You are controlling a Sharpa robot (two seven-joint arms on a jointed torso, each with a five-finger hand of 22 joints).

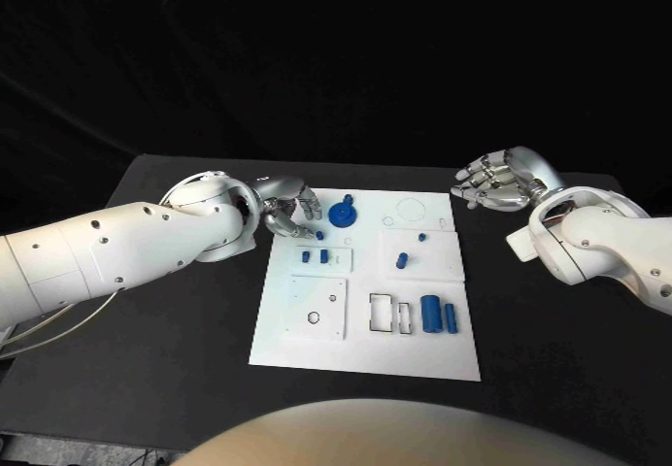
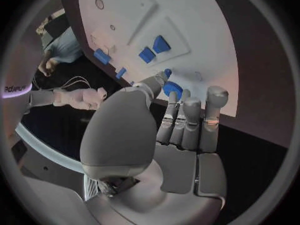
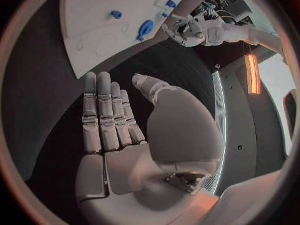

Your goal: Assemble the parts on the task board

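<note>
The white task board (image 1: pixel 367 335) lies in the middle of the black table. A blue gear (image 1: pixel 345 213) sits near its far left corner. My left hand (image 1: pixel 290 212) hovers just beside that gear at the board's edge, fingers partly curled, holding nothing. In the left wrist view the gear (image 2: pixel 172 89) lies right at the tips of my left hand (image 2: pixel 181 130). Two short blue pieces (image 1: pixel 316 256), a peg (image 1: pixel 420 236), a block (image 1: pixel 402 259) and two cylinders (image 1: pixel 438 314) rest on the board. My right hand (image 1: pixel 493 182) is empty, fingers straight, beyond the board's far right corner.
Cut-out recesses (image 1: pixel 390 313) lie in the board's near half, beside the cylinders. Bare black table (image 1: pixel 168 369) surrounds the board on all sides. In the right wrist view my right hand (image 3: pixel 125 135) hangs over dark table, with the board (image 3: pixel 94 20) and left hand (image 3: pixel 184 30) beyond it.
</note>
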